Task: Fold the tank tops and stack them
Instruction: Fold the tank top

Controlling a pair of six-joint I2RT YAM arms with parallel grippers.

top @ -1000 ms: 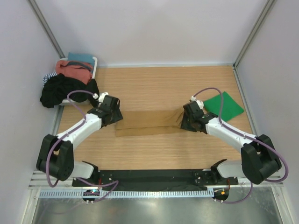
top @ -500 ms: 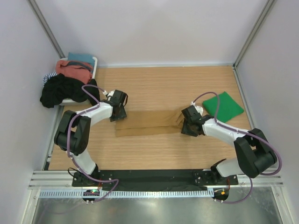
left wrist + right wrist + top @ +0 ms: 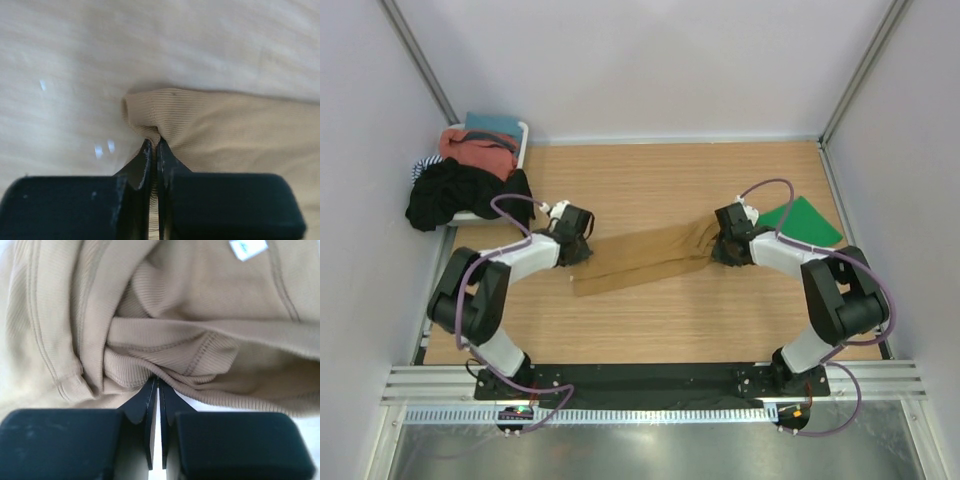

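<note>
The tan tank top point(image 3: 645, 257) lies stretched as a slanted band across the middle of the wooden table. My left gripper point(image 3: 584, 252) is shut on its left corner; in the left wrist view that gripper point(image 3: 154, 143) pinches a ribbed tan fold point(image 3: 150, 112) just above the wood. My right gripper point(image 3: 719, 248) is shut on the bunched right end. The right wrist view has that gripper point(image 3: 159, 380) nipping a hemmed fold of the tan tank top point(image 3: 170, 347), with a white label point(image 3: 247, 247) at the top. The green tank top point(image 3: 802, 224) lies folded flat at the right, just behind the right arm.
A pile of clothes, black point(image 3: 460, 192), coral point(image 3: 480, 150) and teal, spills over a white bin point(image 3: 523, 132) at the back left corner. White walls and metal posts close in the table on three sides. A black rail point(image 3: 650, 380) runs along the near edge.
Both grippers have closed on the ends of the tan tank top. The right end has been drawn toward the back, so the cloth now lies slanted and bunched there.
</note>
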